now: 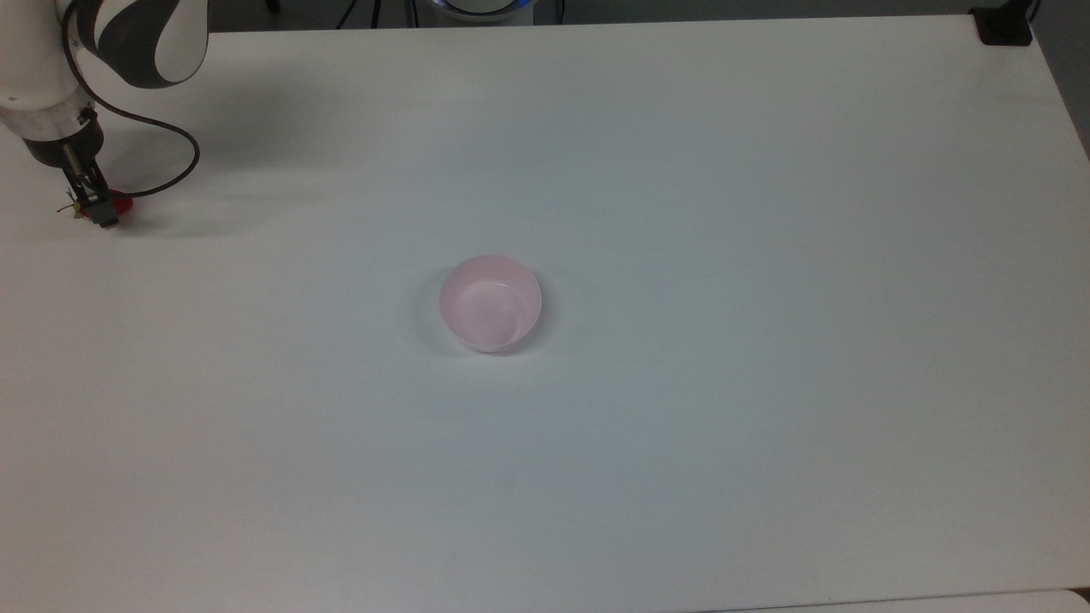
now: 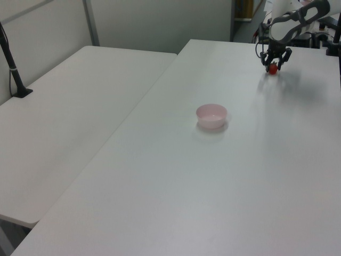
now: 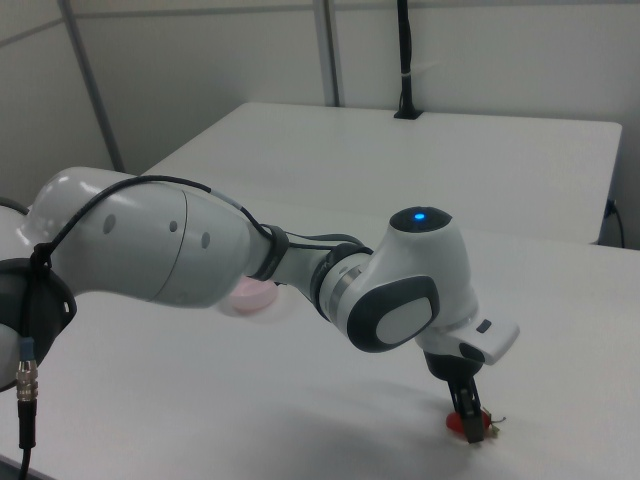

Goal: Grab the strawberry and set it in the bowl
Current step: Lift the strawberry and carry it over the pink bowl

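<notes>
Item one, at the top view's far left: the strawberry [image 1: 122, 203], red, lying on the white bench [image 1: 681, 443] close to its edge, green cap and stem pointing toward the top view's left. The gripper [image 1: 102, 207] stands over it, lowered to bench level with the arm's wrist upright above, a posture that suits a straight pinch from overhead. In the left view the jaws are spread, one finger on each side of the fruit [image 2: 273, 69], the gripper [image 2: 273, 66] not yet clenched on it; whether the pads already touch the berry is probably too fine to judge here. In the right view the strawberry [image 3: 458, 424] shows red at the foot of the gripper [image 3: 468, 428], resting on the bench.

Item two, toward the middle of the top view: the bowl [image 1: 490, 302], pale pink, upright, mouth open, nothing inside. It sits well apart from the fruit, to the top view's right and lower down; also seen in the left view [image 2: 211, 115].

Status: grasp stage; closing, lifting and carrying to the bowl remain.
</notes>
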Tool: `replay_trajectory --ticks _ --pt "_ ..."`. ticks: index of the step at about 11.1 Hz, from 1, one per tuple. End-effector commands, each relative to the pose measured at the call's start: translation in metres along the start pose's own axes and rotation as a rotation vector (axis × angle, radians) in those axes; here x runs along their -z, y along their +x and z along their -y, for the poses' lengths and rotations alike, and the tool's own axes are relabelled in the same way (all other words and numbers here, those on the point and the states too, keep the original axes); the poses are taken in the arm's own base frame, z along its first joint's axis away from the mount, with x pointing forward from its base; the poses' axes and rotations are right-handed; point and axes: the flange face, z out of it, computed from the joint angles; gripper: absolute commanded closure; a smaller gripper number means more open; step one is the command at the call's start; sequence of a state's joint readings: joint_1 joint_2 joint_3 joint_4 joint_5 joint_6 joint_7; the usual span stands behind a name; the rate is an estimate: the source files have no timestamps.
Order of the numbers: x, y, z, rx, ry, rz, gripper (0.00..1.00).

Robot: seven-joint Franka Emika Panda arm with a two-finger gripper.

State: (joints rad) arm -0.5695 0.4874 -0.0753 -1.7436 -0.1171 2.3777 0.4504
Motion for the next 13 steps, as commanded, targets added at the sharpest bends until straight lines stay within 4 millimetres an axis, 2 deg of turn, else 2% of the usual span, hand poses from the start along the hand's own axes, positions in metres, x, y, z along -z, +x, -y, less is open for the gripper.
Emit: replay_trajectory --ticks 1,2,4,6,8,10,11,12,13 --pt "0.009 -0.005 0.014 0.019 0.004 -0.028 0.54" --pt "0.022 -0.005 0.028 0.024 0.021 -0.041 0.54" --pt "0.053 -0.025 0.087 0.083 0.036 -0.026 0.53" --pt "0.085 -0.065 0.157 0.174 0.021 0.019 0.53" --pt "0.126 -0.126 0.222 0.28 0.032 0.056 0.53" --pt "0.153 -0.205 0.286 0.38 0.056 0.088 0.53" --pt "0.16 -0.245 0.314 0.406 0.061 0.087 0.53" --pt "0.162 -0.27 0.332 0.409 0.067 0.083 0.52" --pt "0.161 -0.284 0.341 0.409 0.068 0.086 0.47"
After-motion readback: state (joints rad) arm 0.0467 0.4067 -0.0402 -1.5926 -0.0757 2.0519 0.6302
